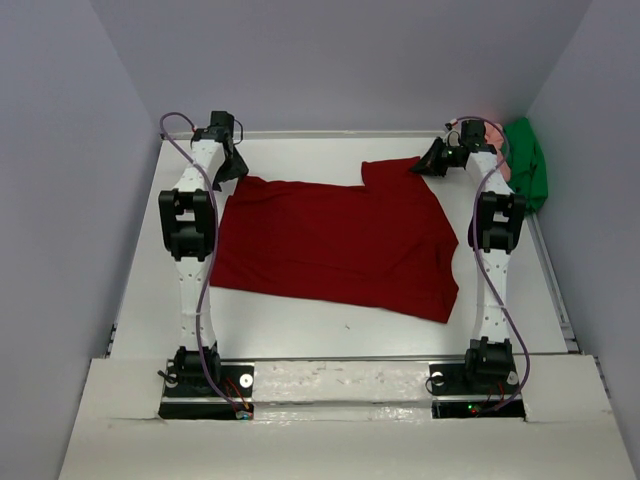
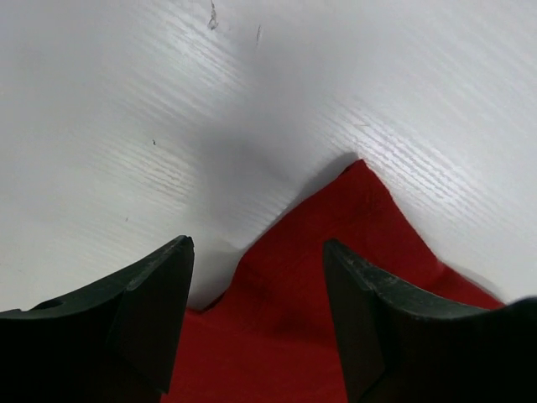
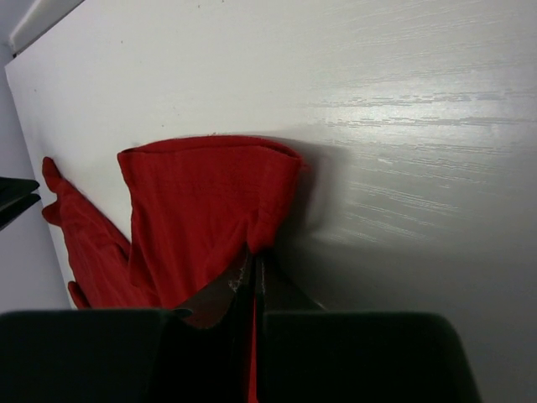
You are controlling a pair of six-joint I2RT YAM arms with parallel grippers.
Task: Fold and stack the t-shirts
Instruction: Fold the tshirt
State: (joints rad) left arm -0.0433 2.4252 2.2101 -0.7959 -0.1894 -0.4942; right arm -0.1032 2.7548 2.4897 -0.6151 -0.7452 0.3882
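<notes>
From above, you see the dark red shirt (image 1: 335,245) spread mid-frame on the worktop (image 1: 300,325), with bare room below its lower edge. The green shirt (image 1: 527,160) is bunched at upper right. In the left wrist view, your left hand (image 2: 256,243) stands wide open over the shirt's corner, holding nothing. In the right wrist view, your right hand (image 3: 256,262) is pinched tight on a raised red fold.

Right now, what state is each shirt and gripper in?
red shirt: spread flat, far right corner pinched.
green shirt: bunched at the far right edge.
pink shirt: bunched, barely visible beside the green shirt.
left gripper: open over red shirt's far left corner.
right gripper: shut on red shirt's corner.
</notes>
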